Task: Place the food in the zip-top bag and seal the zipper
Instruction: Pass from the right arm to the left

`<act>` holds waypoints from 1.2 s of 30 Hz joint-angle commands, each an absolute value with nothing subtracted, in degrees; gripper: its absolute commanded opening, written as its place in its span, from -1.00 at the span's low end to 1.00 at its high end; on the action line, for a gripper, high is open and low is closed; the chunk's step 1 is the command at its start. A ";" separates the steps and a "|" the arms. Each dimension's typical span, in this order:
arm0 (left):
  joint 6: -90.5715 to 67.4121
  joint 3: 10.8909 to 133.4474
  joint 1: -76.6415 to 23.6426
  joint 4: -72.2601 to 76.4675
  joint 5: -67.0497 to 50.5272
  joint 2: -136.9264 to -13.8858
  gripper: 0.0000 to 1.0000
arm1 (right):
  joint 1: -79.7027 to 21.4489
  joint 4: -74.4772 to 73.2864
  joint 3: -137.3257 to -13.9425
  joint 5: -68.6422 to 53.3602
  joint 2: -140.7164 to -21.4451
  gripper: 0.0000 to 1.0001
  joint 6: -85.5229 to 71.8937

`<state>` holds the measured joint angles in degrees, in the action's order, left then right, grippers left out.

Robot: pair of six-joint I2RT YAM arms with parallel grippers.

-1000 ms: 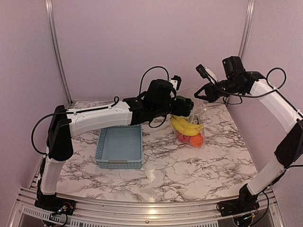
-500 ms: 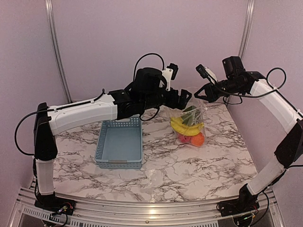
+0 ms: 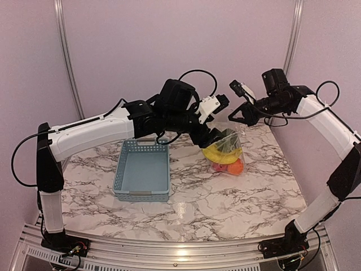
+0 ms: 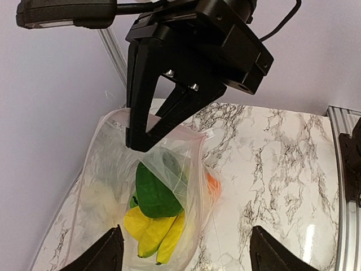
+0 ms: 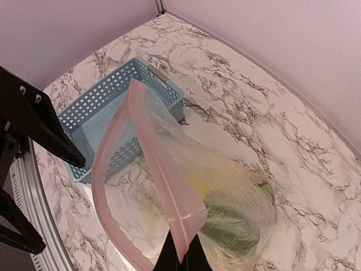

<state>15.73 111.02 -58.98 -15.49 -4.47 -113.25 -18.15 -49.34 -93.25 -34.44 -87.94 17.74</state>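
The zip-top bag [image 3: 227,148] hangs upright over the marble table, its bottom resting on it. Inside are the food: yellow bananas [image 3: 220,154], an orange [image 3: 235,166], a red apple [image 3: 217,165] and a dark green pepper [image 3: 228,140]. My right gripper [image 3: 233,116] is shut on the bag's top corner, pinching the pinkish zipper strip [image 5: 163,192]; the mouth gapes open. My left gripper [image 3: 213,137] is open and empty beside the bag's left side. In the left wrist view its fingers [image 4: 107,254] stand wide apart, with the bag [image 4: 113,186] and the right gripper [image 4: 138,144] ahead.
An empty grey-blue slatted basket [image 3: 142,171] stands left of the bag, under my left forearm; it also shows in the right wrist view [image 5: 107,113]. The booth's purple walls close in behind and to the right.
My left wrist has turned and its gripper has moved from the bag's top to its left side. The right gripper has shifted slightly left, still holding the bag.
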 commanded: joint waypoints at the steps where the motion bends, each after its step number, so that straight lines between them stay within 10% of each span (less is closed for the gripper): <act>1: 23.42 114.94 -59.87 -23.25 -1.62 -116.83 0.54 | -20.48 -51.58 -93.82 -37.20 -85.89 -1.00 20.58; 13: 26.10 117.40 -62.22 -28.01 3.43 -120.53 0.23 | -21.09 -52.56 -94.34 -38.76 -85.77 -1.00 21.15; 31: 24.04 117.62 -62.64 -26.00 8.94 -120.09 -0.93 | -21.76 -55.14 -96.06 -42.57 -86.06 -1.00 23.07; 36: 18.93 115.84 -62.75 -23.37 5.39 -116.11 -0.99 | -16.02 -60.98 -103.11 -47.89 -88.99 -0.63 25.04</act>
<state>23.31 117.05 -62.39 -25.91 8.23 -120.88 -20.23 -57.08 -96.01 -41.60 -87.85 22.98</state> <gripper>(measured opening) 0.015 0.120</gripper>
